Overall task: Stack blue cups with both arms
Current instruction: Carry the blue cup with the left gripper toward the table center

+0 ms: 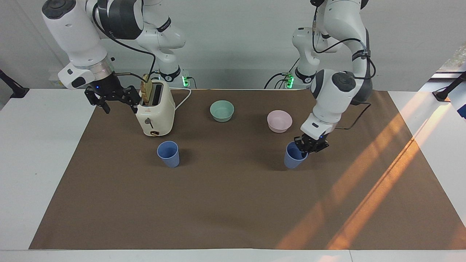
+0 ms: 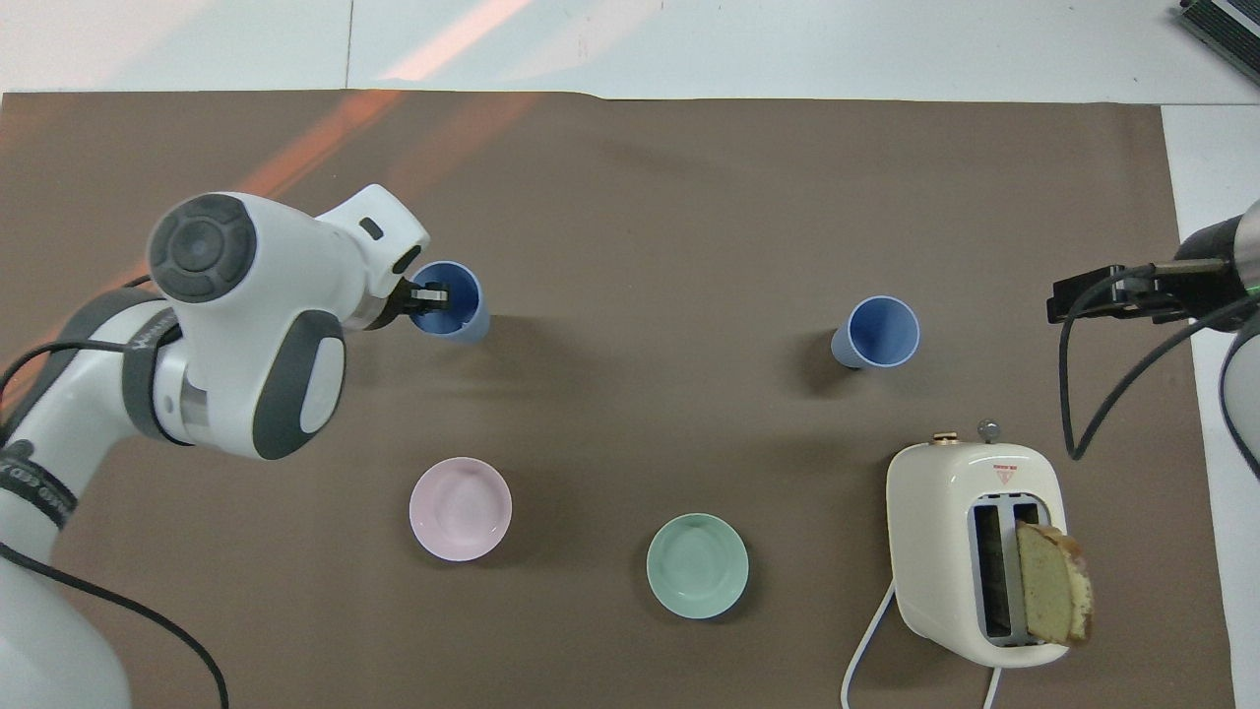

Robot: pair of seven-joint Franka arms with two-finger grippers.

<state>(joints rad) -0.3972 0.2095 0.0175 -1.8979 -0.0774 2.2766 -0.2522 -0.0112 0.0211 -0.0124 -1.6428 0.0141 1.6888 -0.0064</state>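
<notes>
Two blue cups are on the brown mat. One blue cup stands upright near the toaster, toward the right arm's end; it also shows in the overhead view. My left gripper is shut on the rim of the other blue cup, which hangs slightly tilted from it, low over the middle of the mat, beside the pink bowl. The overhead view shows this left gripper on that cup. My right gripper is open and empty, held in the air beside the toaster, and it waits; the overhead view shows it too.
A cream toaster with a bread slice sticking out stands near the right arm. A mint-green bowl and a pale pink bowl sit nearer to the robots than the cups. The mat lies on a white table.
</notes>
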